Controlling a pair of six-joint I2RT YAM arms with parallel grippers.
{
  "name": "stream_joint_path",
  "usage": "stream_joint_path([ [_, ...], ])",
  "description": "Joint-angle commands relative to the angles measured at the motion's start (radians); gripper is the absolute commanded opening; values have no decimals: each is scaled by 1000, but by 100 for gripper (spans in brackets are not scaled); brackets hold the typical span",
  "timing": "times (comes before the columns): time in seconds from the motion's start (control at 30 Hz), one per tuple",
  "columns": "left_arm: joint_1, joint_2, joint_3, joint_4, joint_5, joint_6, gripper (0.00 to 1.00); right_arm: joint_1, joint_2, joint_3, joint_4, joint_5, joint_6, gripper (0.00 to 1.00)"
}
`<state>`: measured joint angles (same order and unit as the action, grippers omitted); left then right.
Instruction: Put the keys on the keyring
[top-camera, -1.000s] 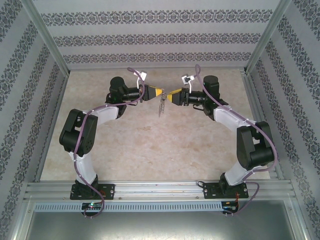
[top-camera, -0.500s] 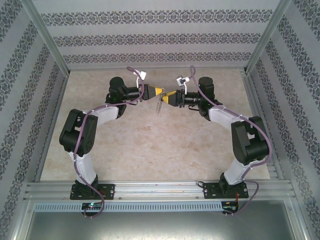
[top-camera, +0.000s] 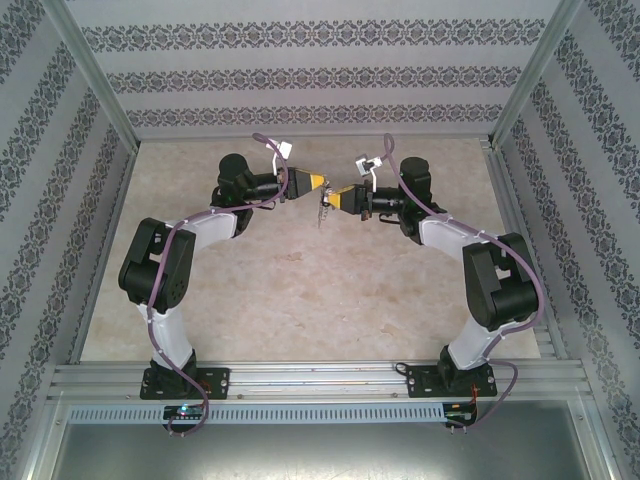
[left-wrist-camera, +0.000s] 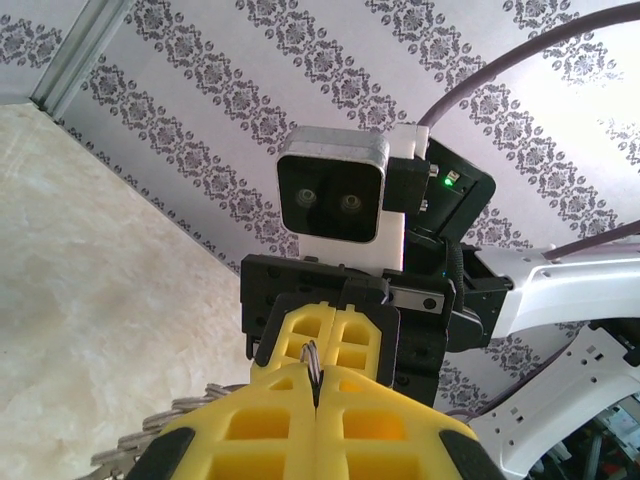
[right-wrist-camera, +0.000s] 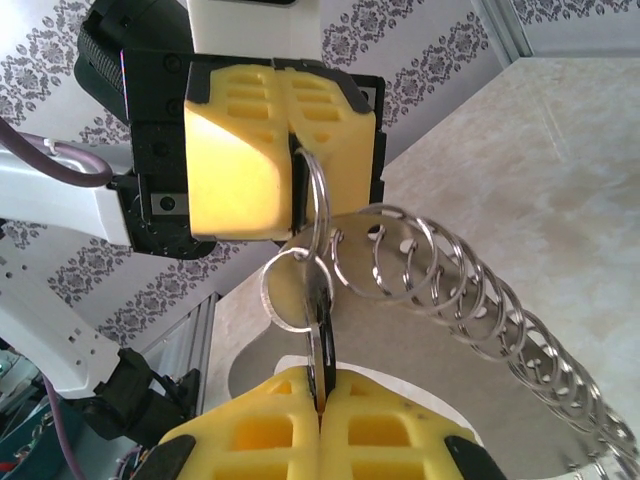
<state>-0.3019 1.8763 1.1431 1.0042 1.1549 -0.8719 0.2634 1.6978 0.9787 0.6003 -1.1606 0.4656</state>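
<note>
Room to move is wide: both arms reach over the far middle of the table (top-camera: 300, 300), whose bare marbled top spreads around them. The patterned walls (top-camera: 320, 80) at the back and sides and the metal rail (top-camera: 320, 375) at the near edge stand well apart from them. The left gripper (right-wrist-camera: 293, 228) is pinched tight on the thin silvery loop of the keyring (right-wrist-camera: 324, 205), whose rim sticks out below its yellow fingers. A chain (right-wrist-camera: 470, 300) of rings droops from that loop toward the tabletop. The right gripper (right-wrist-camera: 320, 400) is clamped on the key (right-wrist-camera: 320, 345), held edge-on between its pads, with the upper end against a small ring (right-wrist-camera: 272, 308) hanging on the held loop. Whether the key passes through that ring I cannot tell. Only a narrow gap lies between the two pairs of fingertips.
</note>
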Motion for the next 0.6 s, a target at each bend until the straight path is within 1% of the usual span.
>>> stream_joint_path([
  [0.0,-10,-61,2,67,-28,31,0,-11,-37,-27,-17,-8,-22,0],
  [0.27,-11,-86,-18,80,-53,44,0,7,-13,-16,-25,11,-16,0],
  [0.57,-15,-96,-45,115,-67,49,0,67,60,65,-21,22,15,0],
])
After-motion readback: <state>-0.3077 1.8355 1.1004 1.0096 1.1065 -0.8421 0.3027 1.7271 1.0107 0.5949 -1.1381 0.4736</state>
